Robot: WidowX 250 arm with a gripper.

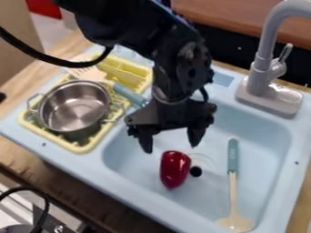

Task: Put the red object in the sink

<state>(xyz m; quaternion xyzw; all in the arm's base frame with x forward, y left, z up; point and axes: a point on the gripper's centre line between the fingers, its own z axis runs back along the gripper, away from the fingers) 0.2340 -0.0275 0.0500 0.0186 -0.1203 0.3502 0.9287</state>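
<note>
The black gripper (171, 144) hangs over the light blue sink (262, 129) with its two fingers spread apart and nothing between them. Just below the fingertips, the shiny red object (175, 169) lies on the sink's floor, beside the dark drain hole. A gap shows between it and the fingers, so they do not appear to touch it.
A spatula with a teal handle (233, 155) lies in the sink's right part. Left of the basin, a metal pot (74, 108) stands in a yellow drying rack (85, 146), with another teal-handled utensil (128, 94) behind it. A grey faucet (261, 68) rises at the back right.
</note>
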